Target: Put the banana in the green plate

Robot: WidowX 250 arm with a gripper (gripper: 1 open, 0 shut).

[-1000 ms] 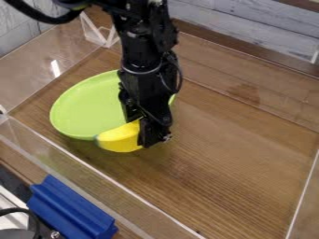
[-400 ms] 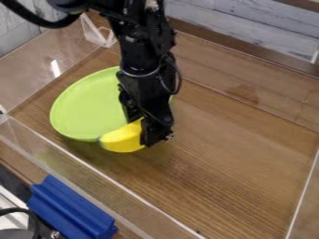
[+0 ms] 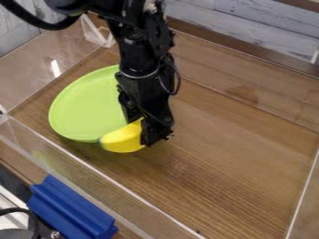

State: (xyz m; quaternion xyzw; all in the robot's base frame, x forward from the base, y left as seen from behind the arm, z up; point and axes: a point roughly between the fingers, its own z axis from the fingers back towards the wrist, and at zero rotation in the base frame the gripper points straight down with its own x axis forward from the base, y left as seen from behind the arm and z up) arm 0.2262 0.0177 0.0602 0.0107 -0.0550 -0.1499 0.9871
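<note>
The banana (image 3: 121, 139) is a small yellow half-moon chunk held in my gripper at the near right edge of the green plate (image 3: 82, 105). My gripper (image 3: 149, 135) points straight down at the banana's right end, its black fingers shut on it. The lime-green plate lies flat to the left, with nothing on it, and the arm hides its right rim. The banana's right end is hidden behind the fingers.
Clear acrylic walls (image 3: 25, 149) ring the wooden table on the near and left sides. A blue object (image 3: 73, 215) sits outside the wall at the bottom left. Bare wood (image 3: 237, 140) stretches to the right of the arm.
</note>
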